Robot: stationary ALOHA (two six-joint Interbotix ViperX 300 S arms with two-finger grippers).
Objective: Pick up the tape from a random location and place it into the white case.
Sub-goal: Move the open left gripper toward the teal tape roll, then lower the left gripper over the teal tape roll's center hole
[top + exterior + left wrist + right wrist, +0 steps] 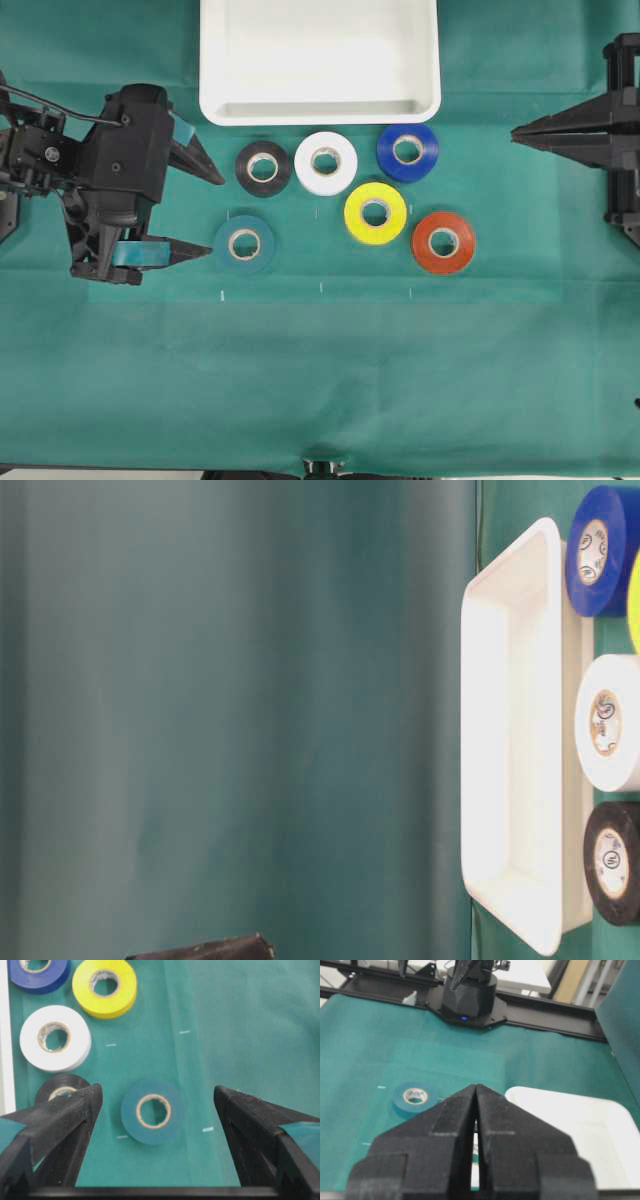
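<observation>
The teal tape (244, 244) lies flat on the green cloth at the lower left of the group of rolls. It also shows in the left wrist view (152, 1111) and the right wrist view (414, 1097). My left gripper (212, 212) is open wide just left of the tape, with the tape ahead of and between the fingertips and touching neither. The white case (320, 110) stands empty at the back, also in the table-level view (505, 740) and the right wrist view (585, 1130). My right gripper (518, 132) is shut and empty at the far right.
A black roll (263, 168), a white roll (326, 163), a royal-blue roll (408, 152), a yellow roll (375, 213) and a red roll (443, 242) lie in front of the case. The black roll sits close to the left gripper's upper finger.
</observation>
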